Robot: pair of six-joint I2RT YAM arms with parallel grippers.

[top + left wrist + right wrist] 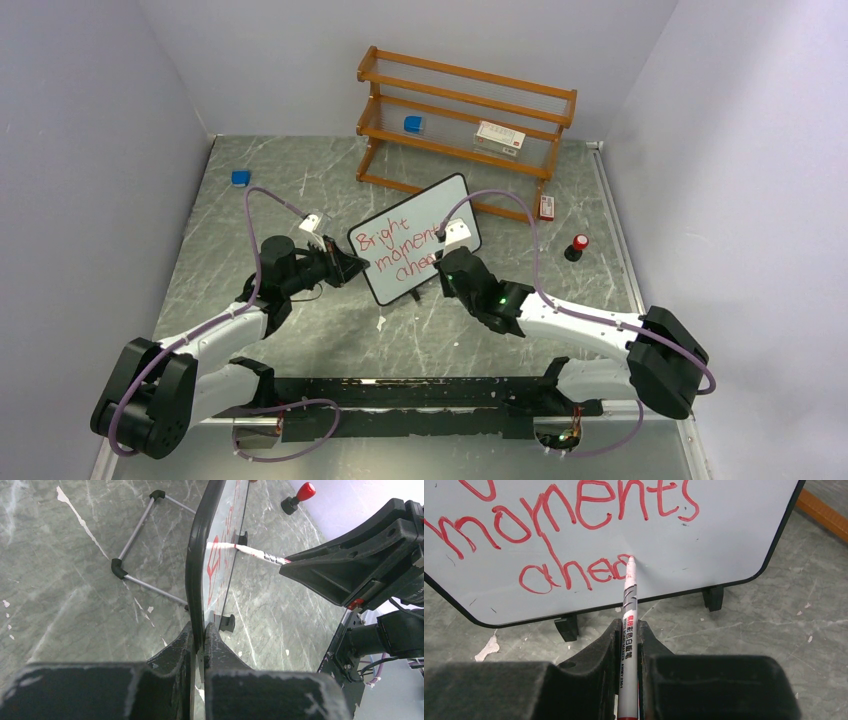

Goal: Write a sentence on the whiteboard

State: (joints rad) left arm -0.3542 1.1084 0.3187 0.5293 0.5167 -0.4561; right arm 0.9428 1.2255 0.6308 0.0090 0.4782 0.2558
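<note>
Right wrist view puts the white-barrelled red marker pen [629,611] straight ahead of the right hand [628,630], whose two black fingers are clamped on the barrel. The pen's long axis points away from the hand. Its tip touches the small white whiteboard with rounded corners, thin black frame and black feet [724,535] at the end of the bottom row of red lettering, where "ahea" reads and the last letter looks unfinished. Bare white surface lies to the right of the tip, along the board's long axis, so I judge the coming stroke has to stay pressed to the face and travel that way. The board stands on its feet on the grey marbled tabletop [300,200], in front of the orange-brown wooden shelf [465,110], between the two arms. The left hand [200,630] is closed on the board's left edge frame, steadying it, while the right hand faces the writing surface.
</note>
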